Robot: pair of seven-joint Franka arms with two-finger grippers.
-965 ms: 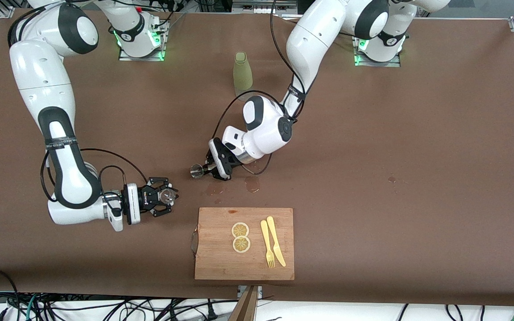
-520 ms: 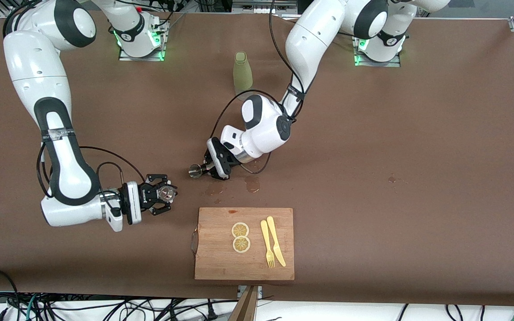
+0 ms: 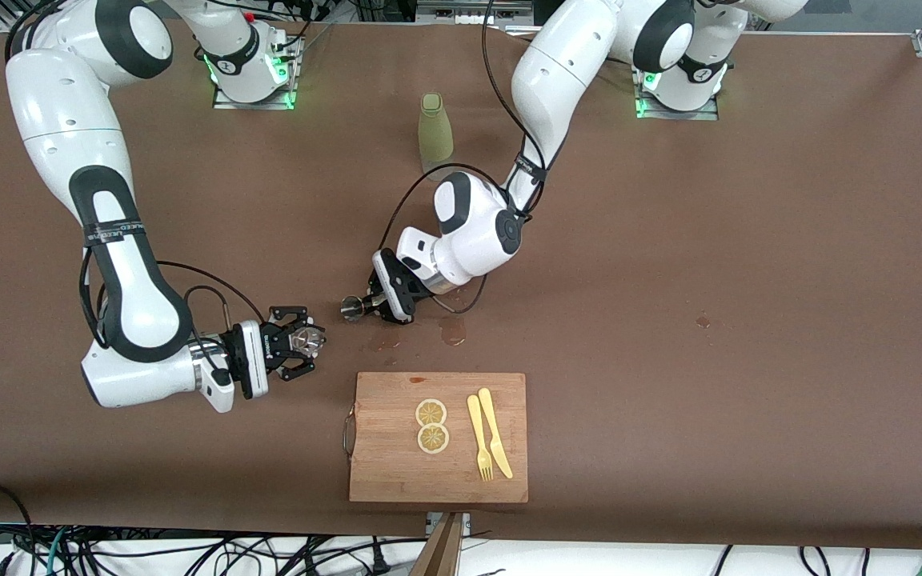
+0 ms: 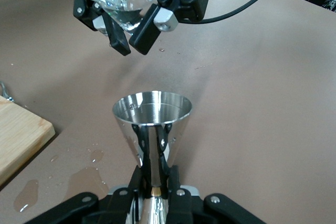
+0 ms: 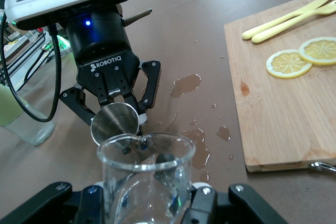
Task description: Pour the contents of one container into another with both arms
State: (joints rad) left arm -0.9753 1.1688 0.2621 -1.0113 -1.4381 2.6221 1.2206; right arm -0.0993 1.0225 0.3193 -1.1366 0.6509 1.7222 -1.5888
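Left gripper (image 3: 371,302) pinching light, slick silver hourglass jigger (image 3: 351,306) at waist, right gripper (image 3: 301,342) clamping fragile clear glass cup (image 3: 306,341) by wall.

Bare worktop (image 3: 669,240) lies open between my two pincers; the cutting board (image 3: 438,436) blocks the nearer side, the green bottle (image 3: 434,128) stands toward my bases.

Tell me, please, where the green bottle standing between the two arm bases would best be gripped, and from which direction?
Probably around the green bottle's straight body, below the narrowing neck, coming in level from the side. It stands upright, so its round walls would likely seat between the fingers there; the neck tapers and might slip.
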